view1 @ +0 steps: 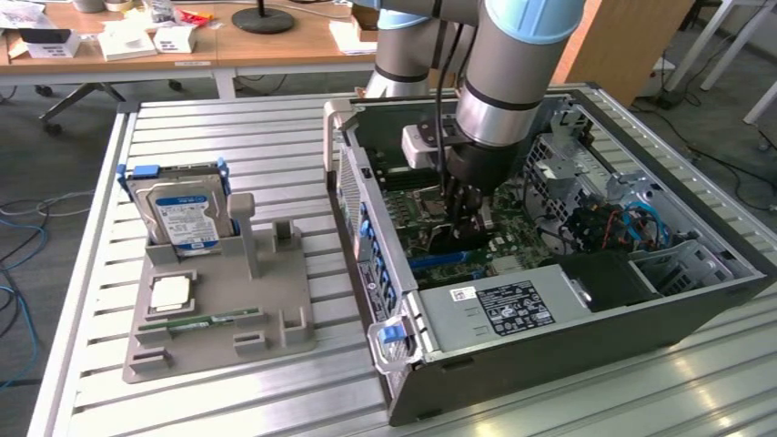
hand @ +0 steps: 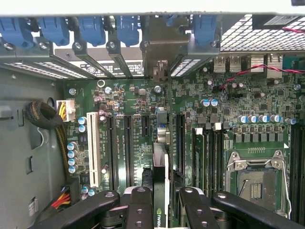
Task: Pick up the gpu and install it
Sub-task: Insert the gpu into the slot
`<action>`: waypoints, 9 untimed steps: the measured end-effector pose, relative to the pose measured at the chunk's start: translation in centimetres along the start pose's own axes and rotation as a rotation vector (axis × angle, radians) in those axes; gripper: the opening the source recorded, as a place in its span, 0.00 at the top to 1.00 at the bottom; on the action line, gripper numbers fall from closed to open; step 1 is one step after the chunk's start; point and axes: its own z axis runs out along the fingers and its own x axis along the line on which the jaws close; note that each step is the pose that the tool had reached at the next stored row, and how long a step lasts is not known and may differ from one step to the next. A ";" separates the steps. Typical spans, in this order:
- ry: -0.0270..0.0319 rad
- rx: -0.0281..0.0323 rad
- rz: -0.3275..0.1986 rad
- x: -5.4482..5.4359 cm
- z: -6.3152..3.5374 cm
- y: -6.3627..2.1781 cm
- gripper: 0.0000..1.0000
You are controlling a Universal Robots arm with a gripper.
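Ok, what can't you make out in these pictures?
Wrist view: whether the gpu touches the motherboard below; the card itself and the gripper cover that.
Exterior view: the gpu, hidden behind the arm.
Exterior view: hard drive label text, too small.

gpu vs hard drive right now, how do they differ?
Place: the gpu is inside the computer case; the hard drive stands in the grey holder outside. Grip: the tool holds the gpu, not the hard drive. Build: gpu thin board, hard drive thicker with blue-white label. Both stand on edge.
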 end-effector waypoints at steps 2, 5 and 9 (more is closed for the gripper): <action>0.0000 -0.0001 0.000 0.0 0.01 0.00 0.74; -0.0003 0.0000 0.000 0.0 0.19 0.00 0.74; 0.0001 -0.0001 0.000 0.0 0.24 0.00 0.74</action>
